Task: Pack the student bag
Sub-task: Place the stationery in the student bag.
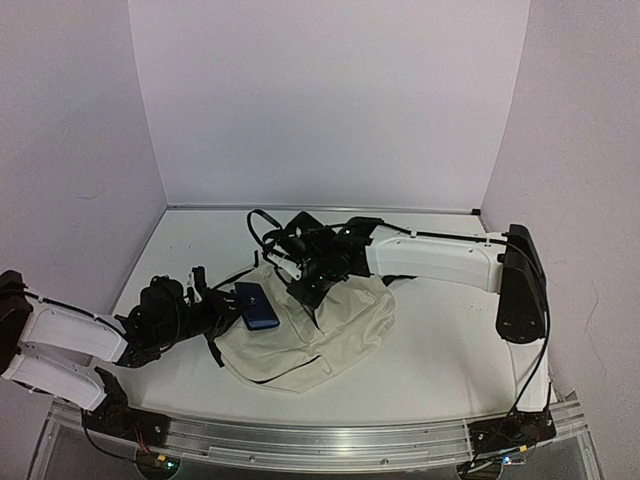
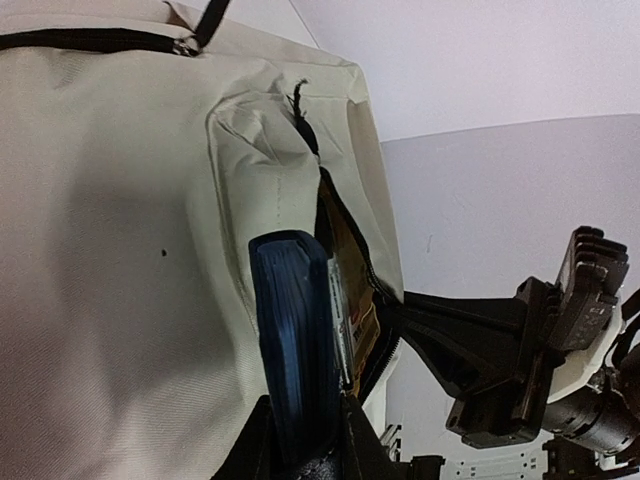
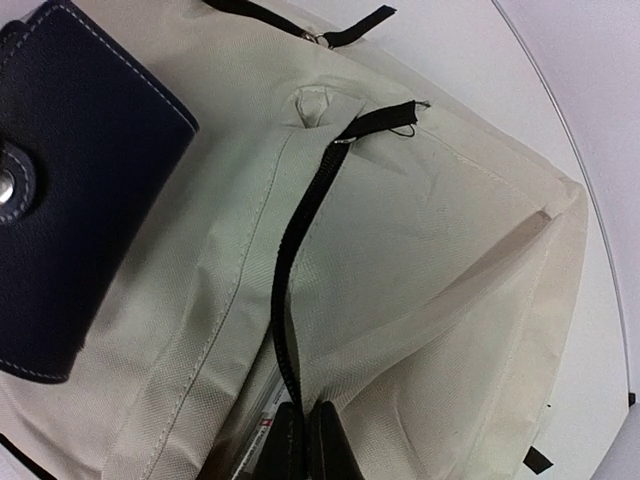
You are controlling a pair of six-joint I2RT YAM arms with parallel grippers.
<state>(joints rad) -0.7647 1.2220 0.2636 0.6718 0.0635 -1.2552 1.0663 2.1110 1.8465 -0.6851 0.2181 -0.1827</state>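
The cream student bag [image 1: 325,335] lies on the table in the middle, its black zipper [image 3: 300,230] partly open. My left gripper [image 1: 226,306] is shut on a navy blue pouch [image 1: 256,305] and holds it at the bag's left edge. In the left wrist view [image 2: 306,418] the pouch [image 2: 293,330] stands on edge beside the open pocket slit. My right gripper [image 1: 306,284] is shut on the bag's zipper edge [image 3: 306,414] and holds the opening up. The pouch also shows at the left of the right wrist view [image 3: 70,190]. A printed packet [image 2: 358,300] lies inside the opening.
Black straps [image 1: 262,232] of the bag trail toward the back of the white table [image 1: 450,340]. Purple walls close the left, back and right sides. The right arm [image 1: 440,258] stretches across the table's right half. A metal rail [image 1: 330,440] runs along the near edge.
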